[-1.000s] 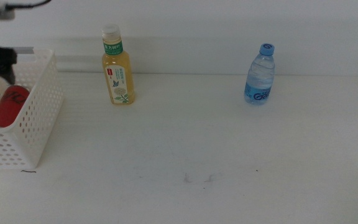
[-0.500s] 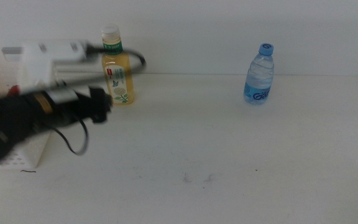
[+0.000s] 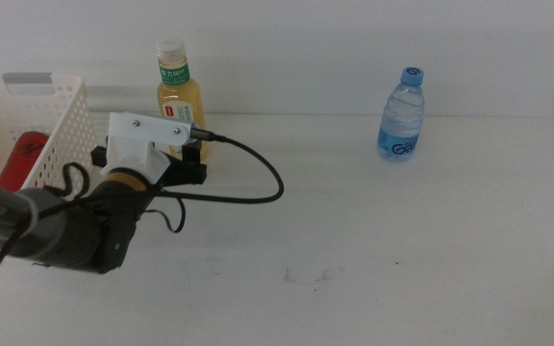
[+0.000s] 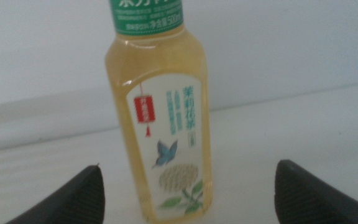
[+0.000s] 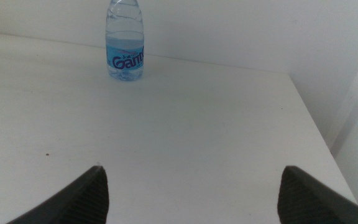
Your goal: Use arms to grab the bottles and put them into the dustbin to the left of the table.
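Note:
The yellow tea bottle with white cap and green label stands upright at the back of the table. My left gripper is just in front of it, open. In the left wrist view the tea bottle stands close ahead, centred between the jaws of the left gripper, which do not touch it. The clear water bottle with blue cap stands at the back right. It also shows in the right wrist view, far ahead of the open, empty right gripper. The red soda can lies in the white dustbin at the left.
The left arm's black cable loops over the table to the right of the gripper. A white wall runs behind the table. The table's right edge shows in the right wrist view. The right arm is out of the middle view.
The left arm has swung from over the dustbin to the right and now moves toward the tea bottle. The red can stays in the dustbin.

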